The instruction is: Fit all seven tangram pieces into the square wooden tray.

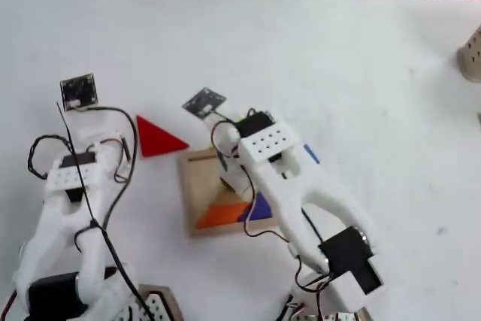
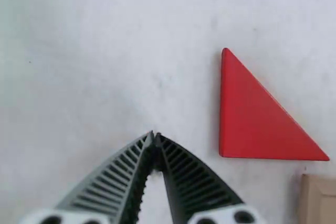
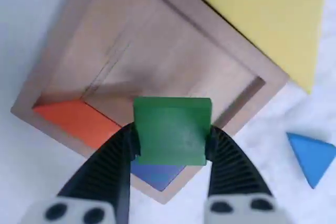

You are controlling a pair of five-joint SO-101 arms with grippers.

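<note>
Grips the green square (image 3: 170,121) in the right tool (image 3: 172,132), above the square wooden tray (image 3: 131,51) toward the counter's (image 1: 361,58) near edge. Clenches the left tool (image 2: 154,141) on nothing, just beside the red triangle (image 2: 252,119). Inside the tray, an orange piece (image 3: 79,119) and a blue piece (image 3: 157,176) touching; outside its rim, a yellow triangle (image 3: 273,14) and a small blue triangle (image 3: 312,156).
</note>
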